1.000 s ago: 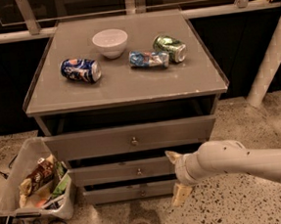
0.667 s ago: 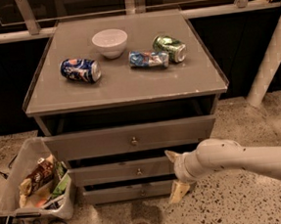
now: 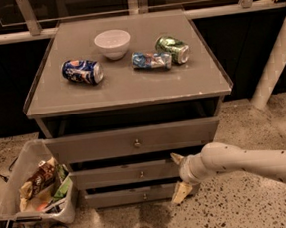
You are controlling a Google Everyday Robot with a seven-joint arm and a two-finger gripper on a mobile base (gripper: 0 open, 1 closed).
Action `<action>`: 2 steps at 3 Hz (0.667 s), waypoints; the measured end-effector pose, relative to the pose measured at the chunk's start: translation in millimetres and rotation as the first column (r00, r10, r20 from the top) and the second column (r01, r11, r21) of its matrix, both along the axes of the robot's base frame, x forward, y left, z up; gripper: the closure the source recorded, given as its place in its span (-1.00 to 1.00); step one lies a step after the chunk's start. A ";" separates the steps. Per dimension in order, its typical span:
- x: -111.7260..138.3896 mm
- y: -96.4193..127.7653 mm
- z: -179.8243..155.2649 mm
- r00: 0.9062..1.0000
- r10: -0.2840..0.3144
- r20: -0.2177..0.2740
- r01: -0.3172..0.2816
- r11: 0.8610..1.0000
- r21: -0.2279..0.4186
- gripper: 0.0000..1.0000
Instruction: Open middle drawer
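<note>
The middle drawer (image 3: 113, 175) is a wide shallow grey front with a small round knob (image 3: 142, 174), set between a taller top drawer (image 3: 86, 147) and a smaller bottom drawer (image 3: 115, 197). Its front sits roughly in line with the bottom one. My gripper (image 3: 179, 176) is at the right end of the middle drawer front, right of the knob and clear of it. It is open, with one cream fingertip (image 3: 177, 158) above and one below, and holds nothing. My white arm (image 3: 247, 162) reaches in from the right.
On the cabinet top (image 3: 130, 87) are a white bowl (image 3: 112, 42), a blue can (image 3: 82, 72), a crushed blue can (image 3: 151, 60) and a green can (image 3: 173, 49). A clear bin of snack packets (image 3: 36, 185) stands at the cabinet's left. A white post (image 3: 273, 59) stands at the right.
</note>
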State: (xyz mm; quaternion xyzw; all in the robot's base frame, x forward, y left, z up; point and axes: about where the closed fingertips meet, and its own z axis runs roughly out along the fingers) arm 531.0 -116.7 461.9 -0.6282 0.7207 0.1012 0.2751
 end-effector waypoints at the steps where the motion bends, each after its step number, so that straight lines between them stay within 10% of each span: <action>1: 0.0 0.0 0.0 1.000 0.000 0.000 0.000 1.000 0.000 -1.00; 2: 2.1 8.2 -3.1 1.000 0.013 0.025 -0.012 1.000 -0.015 -1.00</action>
